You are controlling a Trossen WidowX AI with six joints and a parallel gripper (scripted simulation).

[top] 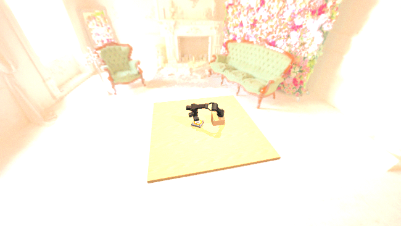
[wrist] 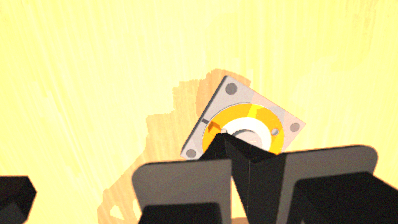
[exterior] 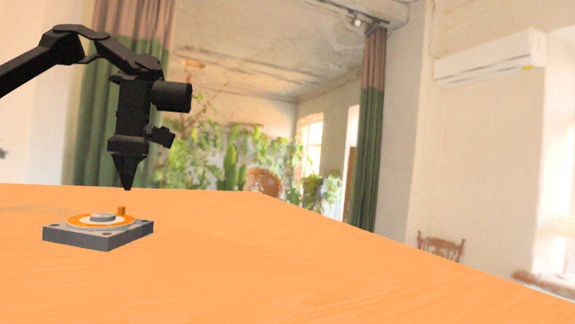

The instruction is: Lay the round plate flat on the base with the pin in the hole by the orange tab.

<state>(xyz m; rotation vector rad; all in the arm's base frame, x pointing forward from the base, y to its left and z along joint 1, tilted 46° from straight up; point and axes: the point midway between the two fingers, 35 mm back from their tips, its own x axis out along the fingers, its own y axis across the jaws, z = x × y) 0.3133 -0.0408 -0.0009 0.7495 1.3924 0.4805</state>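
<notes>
No readable text, labels, brands, numbers or signs in any view. Grey base [exterior: 98,235], round plate [exterior: 100,220], black arm, wooden bench [exterior: 287,266]: all unmarked. Wall air conditioner [exterior: 486,55] carries small yellow sticker, too small to read.

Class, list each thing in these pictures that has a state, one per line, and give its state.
gripper: shut, holding nothing, raised above the plate, not touching it.
round plate: on the post, untouched.
orange tab: standing upright at the plate's rim.
base: resting flat on the table.
</notes>
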